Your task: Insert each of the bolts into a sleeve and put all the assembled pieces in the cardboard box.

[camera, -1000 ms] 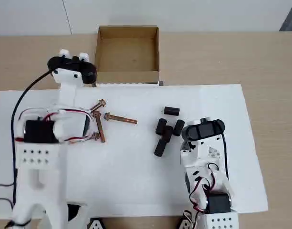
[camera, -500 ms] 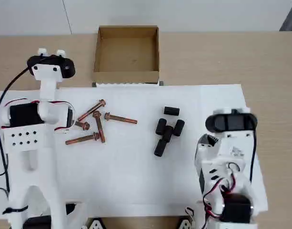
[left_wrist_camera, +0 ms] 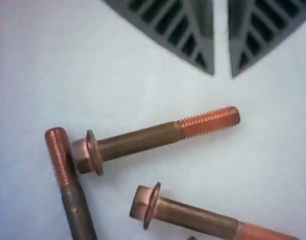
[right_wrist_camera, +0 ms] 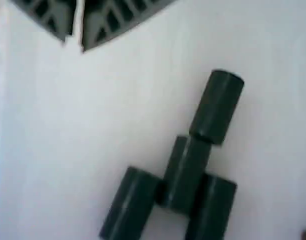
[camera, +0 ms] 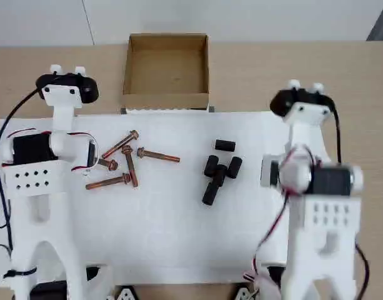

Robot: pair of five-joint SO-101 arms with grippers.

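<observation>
Well, bolts point(left_wrist_camera: 155, 140): shiny copper sticks, bumpy tips.
Sleeves point(right_wrist_camera: 192, 175): smooth black tubes.
Box point(camera: 166, 101): brown cardboard, square.
Left gripper point(left_wrist_camera: 221, 70): ribbed fingers almost pressed together.
Right gripper point(right_wrist_camera: 75, 42): same.

Fixed overhead view; wrist cameras close above the same bolts point(left_wrist_camera: 153, 140) and sleeves point(right_wrist_camera: 187, 170).

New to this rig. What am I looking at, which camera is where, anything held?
These are two small robot arms at a table: the left arm and the right arm. One picture looks down from a fixed camera; the other two come from each arm's wrist. On a white sheet lie copper bolts and black sleeves, with an open cardboard box behind. The left gripper is over the bolts, the right gripper over the sleeves. Both are shut and hold nothing.
</observation>
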